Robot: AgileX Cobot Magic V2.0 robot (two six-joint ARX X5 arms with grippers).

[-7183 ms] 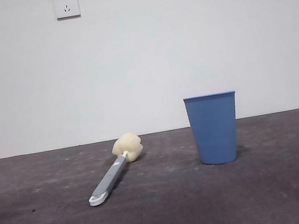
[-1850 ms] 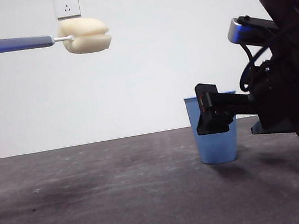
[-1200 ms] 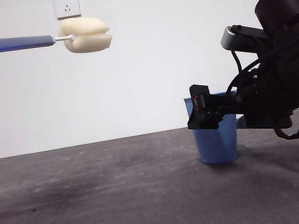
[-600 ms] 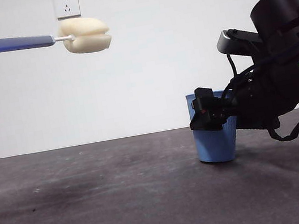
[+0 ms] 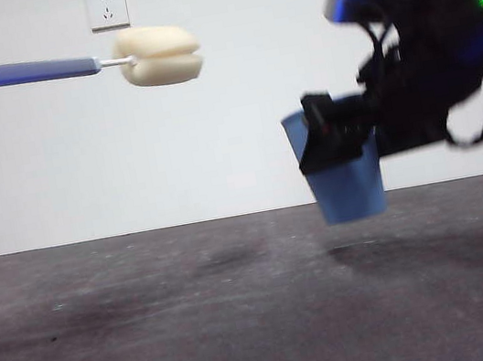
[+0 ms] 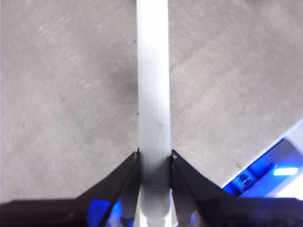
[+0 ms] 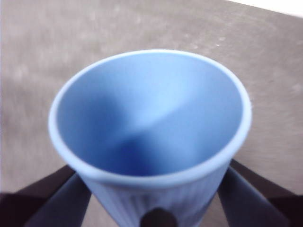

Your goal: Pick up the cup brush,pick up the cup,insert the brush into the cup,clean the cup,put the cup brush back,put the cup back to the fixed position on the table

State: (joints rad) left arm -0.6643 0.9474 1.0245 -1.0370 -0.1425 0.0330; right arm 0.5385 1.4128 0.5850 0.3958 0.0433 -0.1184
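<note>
The table [image 5: 157, 343] is a dark grey, matte surface running the full width of the front view and meeting a plain white wall at its far edge. It is slightly scuffed, with faint pale specks and marks scattered over it, most of them toward the left and the far side. A thin pale curved line shows near its right edge. Soft dark shadows lie on it: one broad patch at the far right and a fainter one near the middle. From the wrist views the same surface [image 6: 71, 94] looks lighter grey and mottled, with small dark flecks. No object rests directly on it.
</note>
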